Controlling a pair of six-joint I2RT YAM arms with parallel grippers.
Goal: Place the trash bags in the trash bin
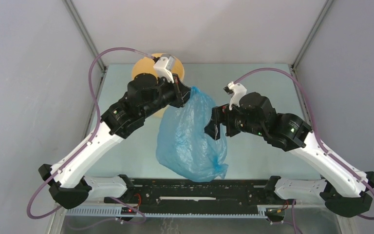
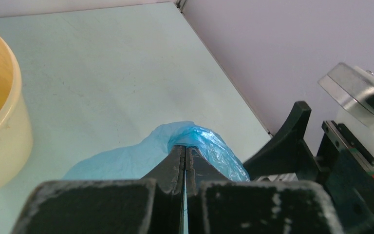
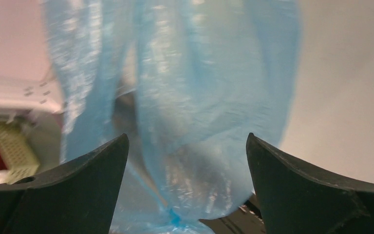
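Left side first: my left gripper (image 1: 181, 100) is pressed together on the bunched top of the bag (image 1: 190, 136), a thin, crinkly light-blue one. The left wrist view shows the fingers shut tight with blue plastic bulging out just past the tips. The bag hangs from that pinch down toward the near edge of the table (image 1: 263, 83). I can't tell if its bottom rests on the table or not.

The bin (image 1: 143, 66), a pale yellow bucket, sits at the far left of the table just behind my left wrist, half hidden by the arm from above. No blue in it that I can see.

Over on the right, my right gripper (image 1: 214, 124) is spread wide beside the bag's middle. The right wrist view has the plastic hanging across the gap between the fingers. Whether they touch it, no idea.

So I'd call this the carry step: bag up, not in the bin yet. Next I'd guess the right gripper has to close on the bag and the left pinch let go. The bag looks bigger than the bin, so the loose lower part probably needs gathering by the right gripper and stuffing in.

Count: 1 bag, 1 bin, 2 grippers.
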